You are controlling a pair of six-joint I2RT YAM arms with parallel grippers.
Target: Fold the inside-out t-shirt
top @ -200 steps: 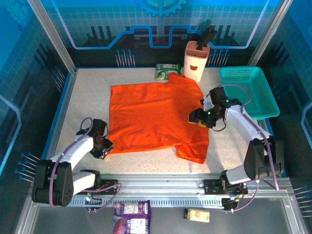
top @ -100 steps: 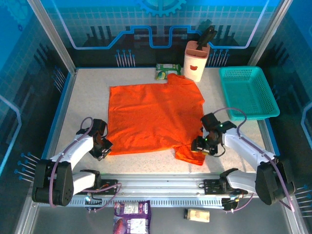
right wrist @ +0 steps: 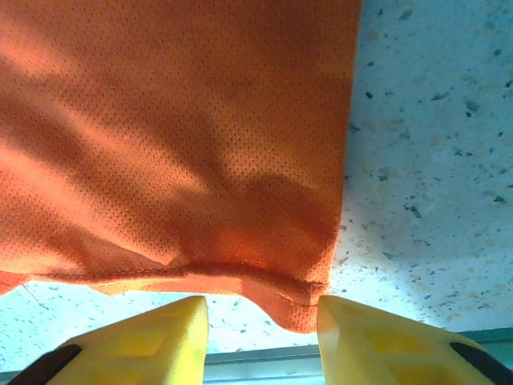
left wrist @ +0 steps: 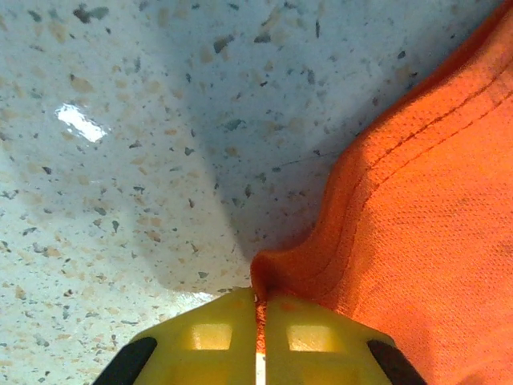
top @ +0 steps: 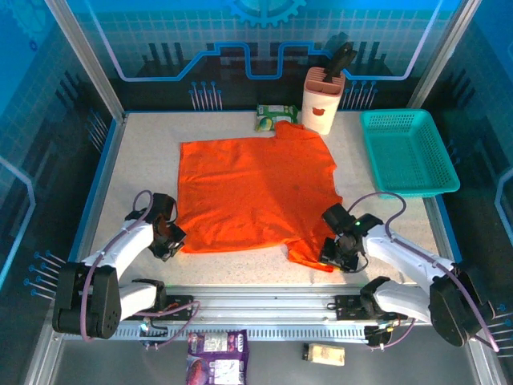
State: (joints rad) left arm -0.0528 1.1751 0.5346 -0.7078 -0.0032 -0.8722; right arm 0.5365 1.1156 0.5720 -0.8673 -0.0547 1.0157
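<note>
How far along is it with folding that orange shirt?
Nothing looks folded yet: the t-shirt lies spread flat on the table. In hand: the left tool is shut on its near-left corner, and the right tool stands open around its near-right edge. Left: closing that grip and making every fold.

Bright orange t-shirt (top: 252, 192): thin soft knit cloth, matt, fine pinhole texture, stitched hem. Pale speckled table top (left wrist: 120, 120): stone-like, smooth, slightly glossy, one bright glint. Teal mesh basket (top: 409, 152): moulded plastic, faint sheen. Left gripper (left wrist: 258, 309), right gripper (right wrist: 260, 309): smooth yellow plastic fingers.
</note>
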